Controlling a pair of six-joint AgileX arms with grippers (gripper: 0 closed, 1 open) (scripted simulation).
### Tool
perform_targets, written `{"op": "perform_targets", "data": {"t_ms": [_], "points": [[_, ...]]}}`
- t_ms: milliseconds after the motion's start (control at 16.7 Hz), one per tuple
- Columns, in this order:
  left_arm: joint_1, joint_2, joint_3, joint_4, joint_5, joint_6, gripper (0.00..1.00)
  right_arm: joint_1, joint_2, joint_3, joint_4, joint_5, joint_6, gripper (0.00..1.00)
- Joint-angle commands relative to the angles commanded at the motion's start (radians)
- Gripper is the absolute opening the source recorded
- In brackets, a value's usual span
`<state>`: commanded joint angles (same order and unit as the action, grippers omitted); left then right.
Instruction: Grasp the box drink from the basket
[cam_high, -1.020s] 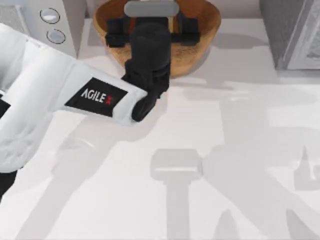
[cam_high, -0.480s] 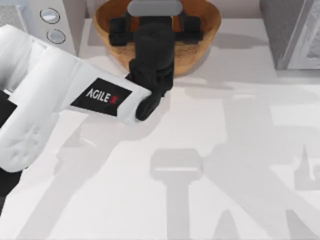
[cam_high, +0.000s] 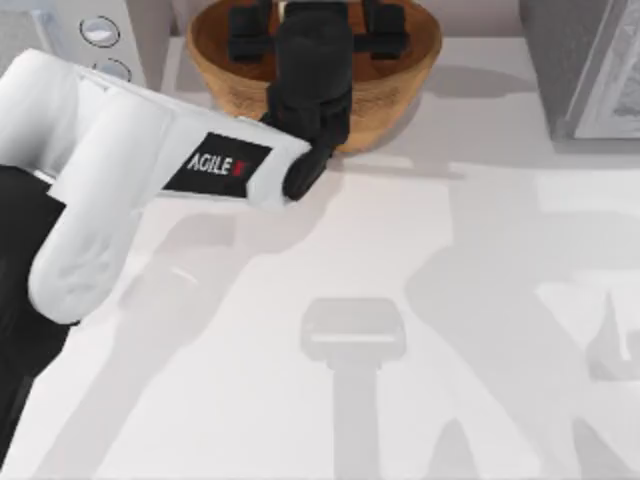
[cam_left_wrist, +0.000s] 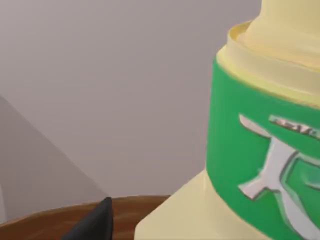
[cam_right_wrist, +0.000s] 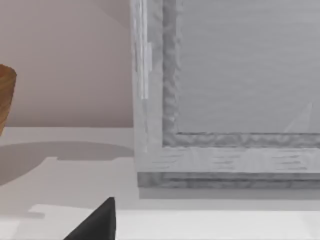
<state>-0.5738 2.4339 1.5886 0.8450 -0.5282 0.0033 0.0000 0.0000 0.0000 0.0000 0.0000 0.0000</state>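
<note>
1. In the top view, the left arm reaches from the table's left side over the brown basket (cam_high: 395, 85) at the far edge. The left gripper (cam_high: 315, 15) hangs inside the bowl, its black body covering whatever lies beneath.
2. The left wrist view shows what the overhead hides: a pale yellow carton with a green label band, the box drink (cam_left_wrist: 260, 145), very close to the camera and rising above the basket's brown rim (cam_left_wrist: 55, 220). One dark fingertip (cam_left_wrist: 95, 225) sits beside it. Whether the fingers have closed on the carton I cannot tell.
3. Compared with half a second ago, the left arm has pushed farther toward the back of the table, and its gripper sits deeper over the basket (the grey bar seen there earlier is gone).
4. The table (cam_high: 450, 300) is white and crossed by arm shadows. A grey-white microwave (cam_high: 85, 40) stands at the far left, and a grey framed cabinet (cam_right_wrist: 225, 95) at the far right, faced by the right wrist camera.
</note>
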Motion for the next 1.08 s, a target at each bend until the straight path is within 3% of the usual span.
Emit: {"op": "perform_targets", "data": {"t_ms": [300,1080], "points": [[0.003,0.008,0.014,-0.007,0.003,0.0,1.0,0.0,0.0,0.0,0.0,0.0,0.0,1.0],[0.003,0.008,0.014,-0.007,0.003,0.0,0.02,0.0,0.0,0.0,0.0,0.0,0.0,1.0]]}}
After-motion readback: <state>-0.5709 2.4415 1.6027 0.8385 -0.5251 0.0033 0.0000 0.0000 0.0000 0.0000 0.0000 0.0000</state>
